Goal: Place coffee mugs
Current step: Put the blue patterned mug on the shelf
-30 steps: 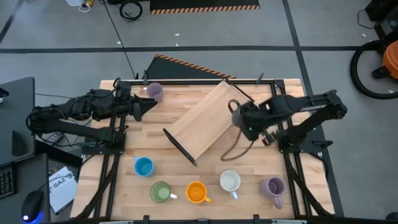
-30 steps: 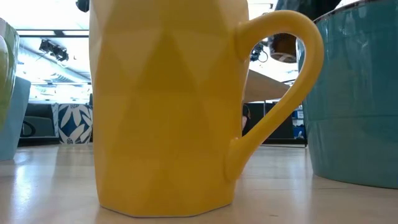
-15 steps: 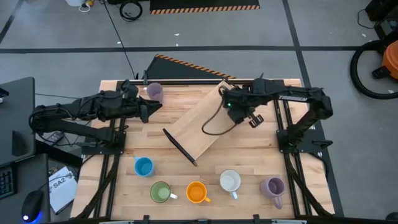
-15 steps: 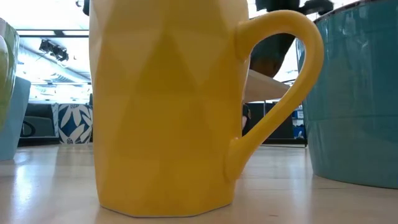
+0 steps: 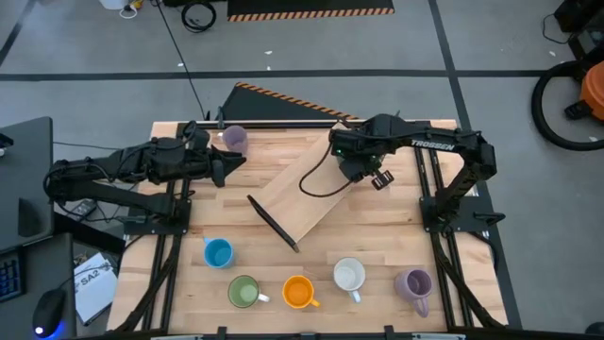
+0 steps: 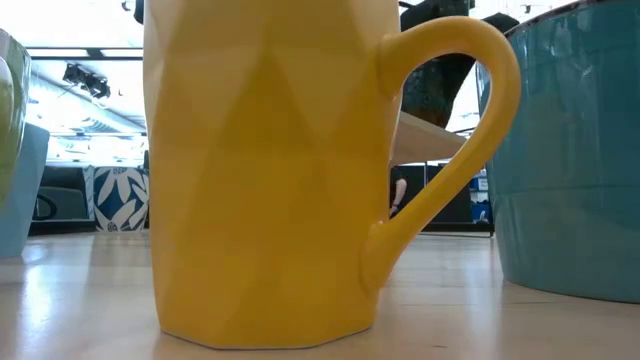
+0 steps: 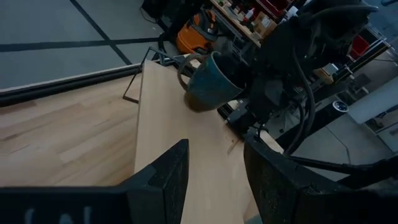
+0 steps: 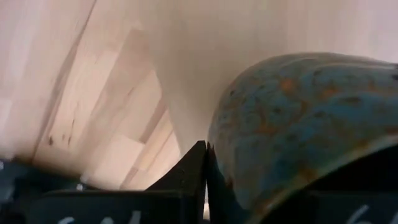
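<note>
With its jaws clamped on the dark mug (image 7: 208, 84), the right gripper (image 5: 347, 162) hovers over the far right of the sloped board (image 5: 307, 184) and should lower squarely before releasing, while the left gripper (image 5: 226, 162) waits with jaws partly open at far left.

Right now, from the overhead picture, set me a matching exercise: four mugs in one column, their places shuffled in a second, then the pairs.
Mugs:
1. blue mug
2. white mug
3. dark mug
4. green mug

Places:
A. gripped in the right claw, by the wooden board
B. between the blue mug and the orange mug
C. left end of the front row
D. between the orange mug and the front lilac mug

Pairs: 1-C, 2-D, 3-A, 4-B.
</note>
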Robot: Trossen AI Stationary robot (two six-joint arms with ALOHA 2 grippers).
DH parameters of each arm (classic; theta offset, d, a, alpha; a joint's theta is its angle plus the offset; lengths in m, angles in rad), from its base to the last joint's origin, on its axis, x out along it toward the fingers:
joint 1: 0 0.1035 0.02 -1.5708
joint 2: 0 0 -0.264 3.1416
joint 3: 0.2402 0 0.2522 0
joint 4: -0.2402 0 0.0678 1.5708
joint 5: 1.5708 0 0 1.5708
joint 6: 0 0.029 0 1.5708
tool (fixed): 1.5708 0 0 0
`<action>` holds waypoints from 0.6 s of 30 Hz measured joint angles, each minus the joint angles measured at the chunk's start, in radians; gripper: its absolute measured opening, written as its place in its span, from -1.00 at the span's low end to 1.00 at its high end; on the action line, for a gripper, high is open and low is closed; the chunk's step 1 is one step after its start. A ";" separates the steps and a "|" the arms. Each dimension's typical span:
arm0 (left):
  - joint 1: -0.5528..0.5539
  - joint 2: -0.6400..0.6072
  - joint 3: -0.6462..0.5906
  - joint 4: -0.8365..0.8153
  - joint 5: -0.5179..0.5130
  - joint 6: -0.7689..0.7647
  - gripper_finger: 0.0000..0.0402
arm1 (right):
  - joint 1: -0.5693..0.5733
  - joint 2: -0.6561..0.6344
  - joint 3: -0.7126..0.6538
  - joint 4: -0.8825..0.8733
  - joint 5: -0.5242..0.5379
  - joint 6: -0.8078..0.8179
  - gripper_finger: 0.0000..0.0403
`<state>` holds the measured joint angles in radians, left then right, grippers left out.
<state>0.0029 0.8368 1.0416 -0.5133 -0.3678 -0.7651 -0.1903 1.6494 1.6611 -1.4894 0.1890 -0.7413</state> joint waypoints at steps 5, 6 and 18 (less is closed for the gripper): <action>0.000 0.000 0.000 0.001 0.033 0.004 -0.20 | -0.006 0.000 -0.001 0.026 0.012 0.030 -0.54; 0.000 0.000 0.000 0.000 0.033 0.011 -0.20 | -0.009 0.000 -0.001 0.025 0.013 0.036 -0.50; 0.000 0.000 0.000 0.000 0.033 0.052 -0.20 | -0.020 0.001 0.061 0.011 0.099 0.185 -0.01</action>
<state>0.0029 0.8364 1.0416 -0.5129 -0.3351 -0.7127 -0.2101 1.6505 1.7224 -1.4780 0.2878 -0.5563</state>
